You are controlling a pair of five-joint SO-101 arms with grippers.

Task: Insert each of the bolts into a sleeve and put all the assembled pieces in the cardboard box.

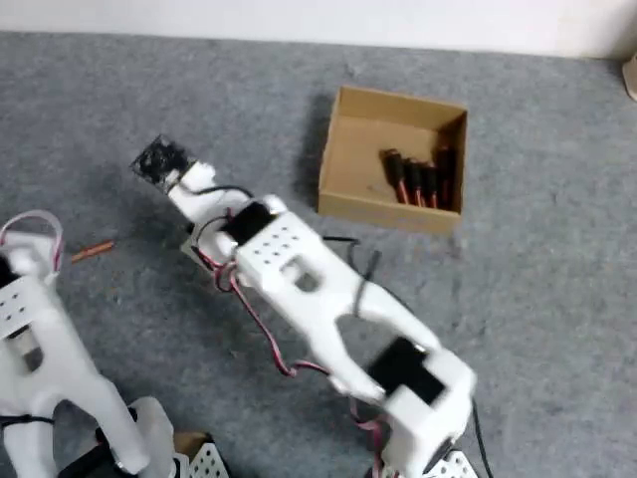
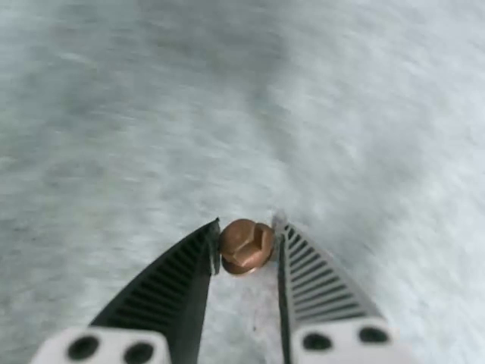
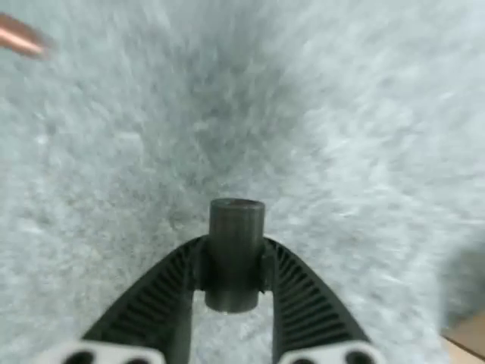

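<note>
Each arm holds one part over the grey carpet.
The left gripper is clamped on a copper bolt, low centre of its wrist view. The right gripper pinches a dark sleeve, likewise low centre. In the high view, the cardboard box sits upper right of centre, with assembled pieces inside.

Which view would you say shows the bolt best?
The left wrist view: the bolt sits large and head-on in the left gripper. The high view shows it small, side-on; the right wrist view catches a blurred end.
</note>
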